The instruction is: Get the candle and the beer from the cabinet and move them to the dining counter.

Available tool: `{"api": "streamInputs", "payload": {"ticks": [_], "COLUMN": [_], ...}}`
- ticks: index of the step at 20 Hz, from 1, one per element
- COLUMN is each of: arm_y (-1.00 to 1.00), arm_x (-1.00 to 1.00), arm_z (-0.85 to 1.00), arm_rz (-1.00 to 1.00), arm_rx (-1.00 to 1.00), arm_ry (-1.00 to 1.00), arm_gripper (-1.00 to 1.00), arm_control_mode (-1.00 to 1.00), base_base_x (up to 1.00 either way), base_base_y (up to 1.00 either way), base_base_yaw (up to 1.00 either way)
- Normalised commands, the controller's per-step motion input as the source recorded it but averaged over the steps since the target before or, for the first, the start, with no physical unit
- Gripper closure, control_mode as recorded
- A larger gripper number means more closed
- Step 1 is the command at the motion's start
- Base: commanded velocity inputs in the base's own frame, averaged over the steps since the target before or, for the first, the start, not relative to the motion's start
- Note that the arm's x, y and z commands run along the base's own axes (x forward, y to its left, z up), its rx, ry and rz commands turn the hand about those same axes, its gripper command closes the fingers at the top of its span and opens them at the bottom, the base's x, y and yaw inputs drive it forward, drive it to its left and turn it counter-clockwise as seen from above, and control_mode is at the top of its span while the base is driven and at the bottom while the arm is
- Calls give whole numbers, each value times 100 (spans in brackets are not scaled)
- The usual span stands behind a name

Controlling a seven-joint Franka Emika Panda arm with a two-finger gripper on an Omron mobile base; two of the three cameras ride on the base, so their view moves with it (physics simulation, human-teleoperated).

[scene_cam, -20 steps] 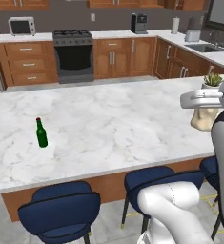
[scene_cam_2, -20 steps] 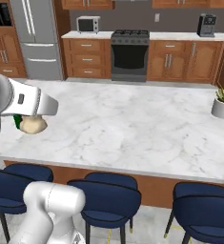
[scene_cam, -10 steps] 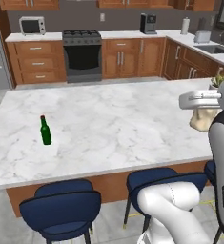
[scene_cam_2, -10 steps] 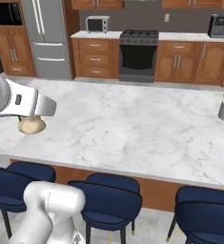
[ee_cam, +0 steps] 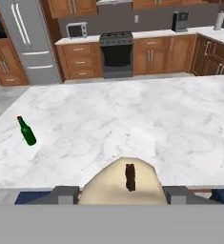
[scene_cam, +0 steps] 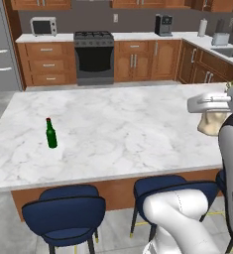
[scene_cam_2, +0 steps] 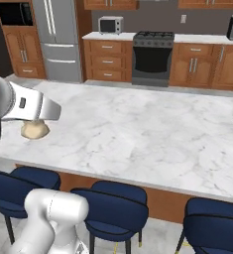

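Tool (ee_cam: 120,193) clamped on candle (ee_cam: 120,186) | beer (scene_cam: 51,134) upright on dining counter (scene_cam: 138,129) | base has shifted

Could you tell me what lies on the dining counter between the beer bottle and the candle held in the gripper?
Nothing: in the hand view, bare marble of the dining counter runs from the beer to the candle in the gripper.

The beer (scene_cam: 51,134) is a slim dark green bottle with a red cap, standing upright on the white, grey-veined marble worktop (scene_cam: 133,129) of the dining island, near its left end. The candle (ee_cam: 124,185), a pale cream-beige rounded lump with a dark wick, sits between the fingers (ee_cam: 65,195), above the worktop's near edge.
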Motion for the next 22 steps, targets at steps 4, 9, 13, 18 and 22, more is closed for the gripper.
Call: {"api": "streamInputs", "payload": {"ticks": [4,9,13,18,22], "arm_y": [-67,-51,-24,-24,-33], "arm_x": [88,100,100,79,44], "arm_z": [-19,-59,-77,-69,-53], "arm_rz": [18,27,24,21,19], "arm_rx": [7,5,0,0,0], "arm_ry": [0,4,1,0,-6], "arm_gripper": [100,100,100,100,100], "arm_control_mode": [-100,-100,-100,-100,-100], "base_base_x": [0,0,0,0,0], "base_base_y": [0,0,0,0,0], "base_base_yaw": [0,0,0,0,0]}}
